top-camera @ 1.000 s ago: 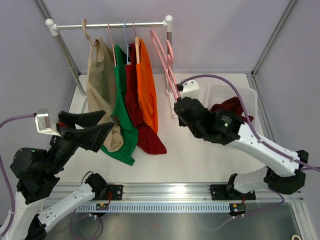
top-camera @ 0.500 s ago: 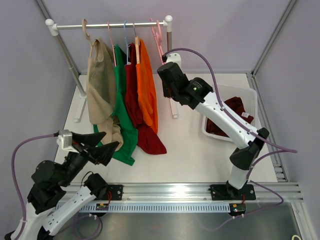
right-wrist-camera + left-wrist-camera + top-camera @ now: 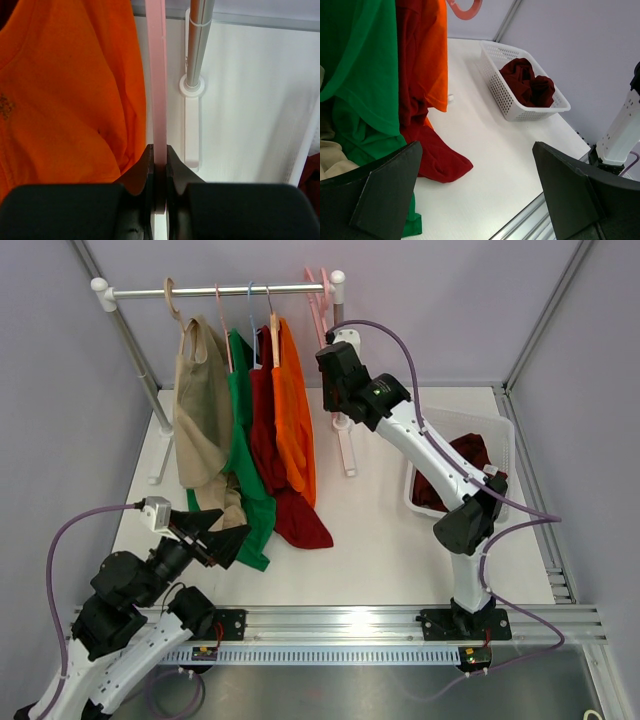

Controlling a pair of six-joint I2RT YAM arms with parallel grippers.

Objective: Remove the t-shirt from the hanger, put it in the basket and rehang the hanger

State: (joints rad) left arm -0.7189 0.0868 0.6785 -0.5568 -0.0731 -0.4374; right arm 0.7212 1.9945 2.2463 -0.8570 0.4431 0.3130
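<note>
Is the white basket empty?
No, a crumpled dark red cloth lies inside the white basket.

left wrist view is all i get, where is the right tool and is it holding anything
observer: the right tool is shut on a bare pink hanger, beside the rack's right post.
operator: how many shirts hang on the rail
observer: four on the rail, left to right: beige shirt, green shirt, dark red shirt, orange shirt.
</note>
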